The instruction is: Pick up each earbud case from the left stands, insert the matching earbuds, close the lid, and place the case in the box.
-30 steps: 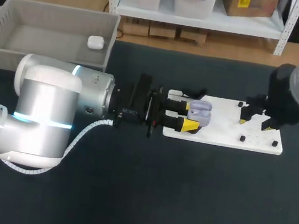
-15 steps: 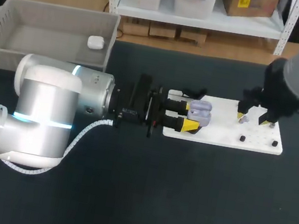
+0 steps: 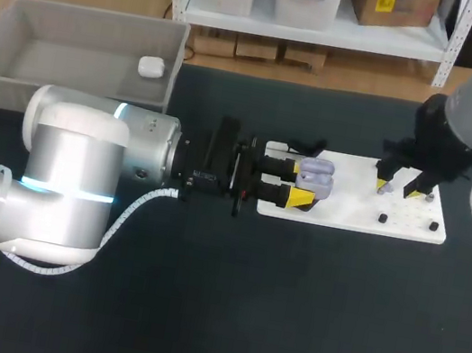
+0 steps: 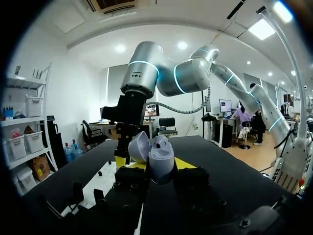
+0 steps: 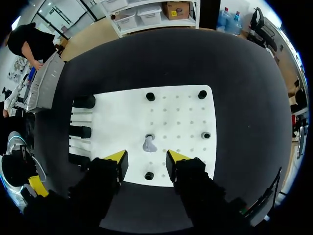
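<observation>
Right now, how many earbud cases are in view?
2. A white case lies in the grey box. A lavender case, lid open, is held in the left gripper over the white board's edge. More may be hidden behind the left arm.

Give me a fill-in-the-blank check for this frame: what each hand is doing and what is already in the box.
1. The left hand is shut on a lavender earbud case whose lid is ___.
2. The right hand hovers over the ___ board, with an earbud just ahead of its open fingers.
3. The grey box holds ___ white case.

Missing words: open; white; one.
</observation>
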Controlling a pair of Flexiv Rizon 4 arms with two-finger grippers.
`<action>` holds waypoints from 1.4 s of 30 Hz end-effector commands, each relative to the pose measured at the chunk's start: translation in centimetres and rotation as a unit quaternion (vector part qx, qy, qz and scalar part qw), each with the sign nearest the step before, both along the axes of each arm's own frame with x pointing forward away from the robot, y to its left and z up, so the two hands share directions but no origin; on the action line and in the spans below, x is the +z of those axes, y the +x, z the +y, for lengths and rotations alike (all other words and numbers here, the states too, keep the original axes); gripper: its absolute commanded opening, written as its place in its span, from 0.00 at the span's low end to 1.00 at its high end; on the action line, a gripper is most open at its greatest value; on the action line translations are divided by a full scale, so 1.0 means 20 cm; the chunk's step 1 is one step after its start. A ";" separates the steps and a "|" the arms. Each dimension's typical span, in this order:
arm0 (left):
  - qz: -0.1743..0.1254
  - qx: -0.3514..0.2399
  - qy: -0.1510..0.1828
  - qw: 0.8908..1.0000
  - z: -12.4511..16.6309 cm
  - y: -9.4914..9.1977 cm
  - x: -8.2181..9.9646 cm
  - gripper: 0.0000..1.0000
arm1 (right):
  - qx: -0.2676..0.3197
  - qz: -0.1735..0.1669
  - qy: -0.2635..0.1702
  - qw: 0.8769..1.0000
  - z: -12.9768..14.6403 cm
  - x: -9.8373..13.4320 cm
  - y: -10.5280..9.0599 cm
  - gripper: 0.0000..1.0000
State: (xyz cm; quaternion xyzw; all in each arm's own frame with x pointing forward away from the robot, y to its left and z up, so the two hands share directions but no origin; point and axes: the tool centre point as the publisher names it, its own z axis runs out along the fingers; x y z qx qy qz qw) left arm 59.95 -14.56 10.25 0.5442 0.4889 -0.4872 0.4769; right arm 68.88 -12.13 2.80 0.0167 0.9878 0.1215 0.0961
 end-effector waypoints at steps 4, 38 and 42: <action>-0.001 0.003 -0.002 1.000 0.00 -0.01 0.00 0.00 | 0.005 0.013 0.003 1.000 0.01 -0.03 0.04 0.48; -0.001 0.003 -0.002 1.000 0.00 -0.01 0.00 0.00 | -0.001 0.017 0.002 1.000 0.01 -0.06 0.06 0.37; -0.001 0.003 -0.002 1.000 0.00 -0.01 0.00 0.00 | -0.001 0.018 0.002 1.000 0.01 -0.07 0.07 0.36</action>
